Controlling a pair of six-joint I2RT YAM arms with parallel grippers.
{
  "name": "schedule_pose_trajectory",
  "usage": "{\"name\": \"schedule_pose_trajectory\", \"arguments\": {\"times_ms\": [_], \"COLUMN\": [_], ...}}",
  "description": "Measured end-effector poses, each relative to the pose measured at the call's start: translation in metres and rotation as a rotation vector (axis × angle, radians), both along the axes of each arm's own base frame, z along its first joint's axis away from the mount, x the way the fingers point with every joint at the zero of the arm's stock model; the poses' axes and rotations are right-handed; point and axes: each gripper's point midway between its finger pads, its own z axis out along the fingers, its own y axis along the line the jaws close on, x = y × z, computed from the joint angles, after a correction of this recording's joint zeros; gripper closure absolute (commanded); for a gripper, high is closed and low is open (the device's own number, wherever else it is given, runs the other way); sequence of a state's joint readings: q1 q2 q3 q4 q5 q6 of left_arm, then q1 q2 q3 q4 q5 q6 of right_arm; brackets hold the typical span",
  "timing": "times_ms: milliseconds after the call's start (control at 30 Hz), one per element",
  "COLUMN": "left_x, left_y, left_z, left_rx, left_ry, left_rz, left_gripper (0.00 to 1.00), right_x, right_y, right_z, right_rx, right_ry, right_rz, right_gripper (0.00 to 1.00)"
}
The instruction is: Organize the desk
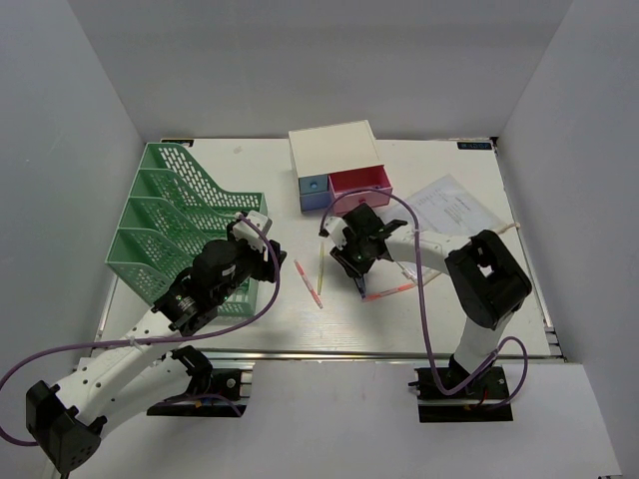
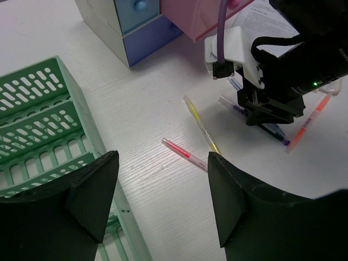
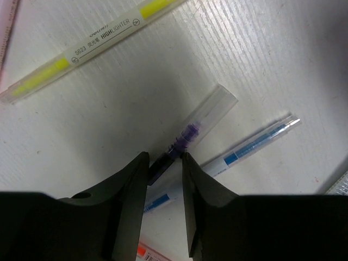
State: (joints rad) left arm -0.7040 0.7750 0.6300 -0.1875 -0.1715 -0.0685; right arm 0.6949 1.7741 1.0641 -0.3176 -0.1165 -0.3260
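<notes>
One tool (image 3: 165,163) around purple pen (image 3: 190,130), desk (image 3: 272,54) beneath

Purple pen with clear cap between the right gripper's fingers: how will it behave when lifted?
The slim purple pen with clear plastic cap looks stiff and light; it should lift without bending. The right gripper is around it just behind the cap, maybe off-centre, so it may pivot. Its smooth round barrel could roll on the off-white desk if dropped.
</notes>
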Motion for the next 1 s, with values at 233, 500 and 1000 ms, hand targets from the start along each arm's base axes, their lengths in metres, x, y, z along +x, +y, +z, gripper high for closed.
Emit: {"name": "schedule_pose_trajectory", "arguments": {"times_ms": [233,500,1000], "left_x": [0.0,0.0,0.0], "left_y": [0.0,0.0,0.0], "left_z": [0.0,0.0,0.0], "left_rx": [0.0,0.0,0.0], "left_ry": [0.0,0.0,0.0], "left_rz": [0.0,0.0,0.001], "left_gripper": [0.23,0.24,0.24], "right_x": [-0.001,-0.005,-0.004], "right_y": [0.003,0.011,0.03], "right_z": [-0.002,-0.002,0.056], "right_rx": [-0.017,-0.029,0.024], "right_ry": [-0.017,-0.034,-0.026], "right_rz": [0.022,0.065,0.163], "right_gripper": [0.59,0.94,1.0]}}
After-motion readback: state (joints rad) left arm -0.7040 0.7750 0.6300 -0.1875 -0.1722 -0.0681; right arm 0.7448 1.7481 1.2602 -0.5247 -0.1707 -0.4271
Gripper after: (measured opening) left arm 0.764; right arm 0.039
